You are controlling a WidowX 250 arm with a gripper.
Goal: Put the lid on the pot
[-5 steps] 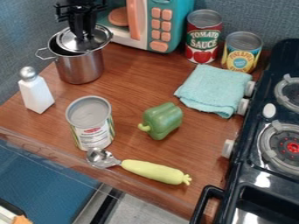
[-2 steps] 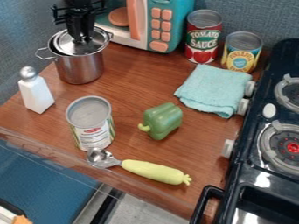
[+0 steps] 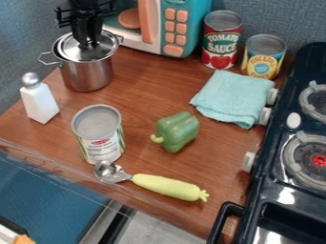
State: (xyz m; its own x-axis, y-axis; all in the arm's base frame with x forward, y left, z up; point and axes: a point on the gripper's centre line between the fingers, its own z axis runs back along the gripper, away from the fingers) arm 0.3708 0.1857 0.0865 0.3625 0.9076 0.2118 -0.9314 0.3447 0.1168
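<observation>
I have the tool (image 3: 88,44) upright over the cooking pot (image 3: 88,75), right at the middle of the lid (image 3: 70,50). From here I can't tell whether it is clenched on the lid's knob or has released it. The lid lies directly beneath the tool, at the pot's mouth and, as I judge it, close to seated; a dark sliver of gap seems to show along its left edge.

To finish well, I'd want the lid centred and flat before giving it up. If the tool has hold of it, I'd nudge it gently toward that gap, ease it down until the rim takes its weight, then let go and lift straight up. Drawing away at a slant could drag the lid askew, and pressing hard off-centre might tip the pot on the tabletop (image 3: 141,97).

The lid is round, so it has no long axis and no pointing end; its top faces up, roughly level. The pot below stands upright, its wire handles on a line from lower left of the tool to just right of it.
</observation>
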